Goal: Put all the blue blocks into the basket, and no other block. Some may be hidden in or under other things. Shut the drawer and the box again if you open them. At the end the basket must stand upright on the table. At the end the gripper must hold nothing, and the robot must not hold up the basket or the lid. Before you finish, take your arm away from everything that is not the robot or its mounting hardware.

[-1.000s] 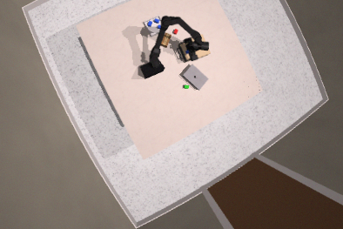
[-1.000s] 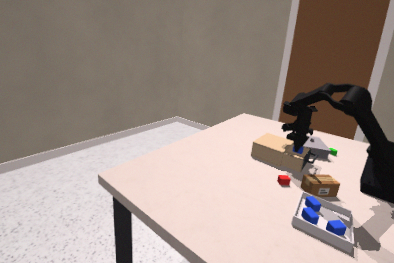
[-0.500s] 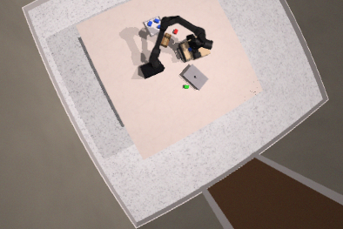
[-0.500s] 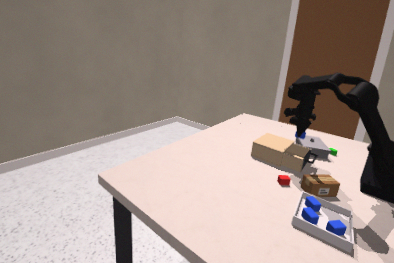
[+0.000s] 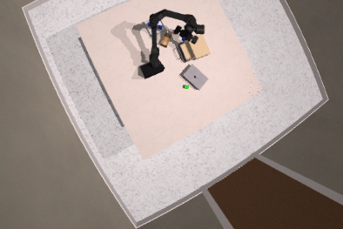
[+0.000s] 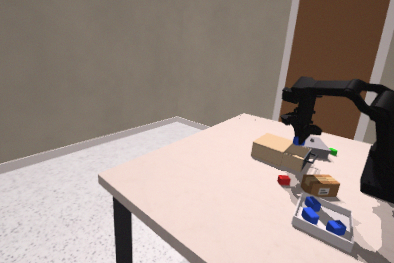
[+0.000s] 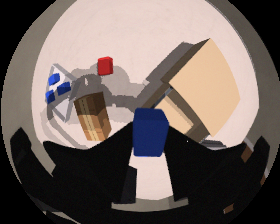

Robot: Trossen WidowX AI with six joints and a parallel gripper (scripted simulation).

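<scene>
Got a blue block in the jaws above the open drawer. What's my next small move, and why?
Probably carry it toward the basket. The gripper is shut on the blue block, lifted over the drawer, and the basket already holds three blue blocks.

The surface (image 6: 200,182) looks like smooth, matt pale laminate. The drawer unit (image 6: 272,149) has a light wood-like, matt finish. The small box (image 6: 320,185) resembles brown cardboard. The blue block (image 7: 149,131) in the matt black pincer (image 7: 149,160) looks like plain, smooth plastic.
</scene>
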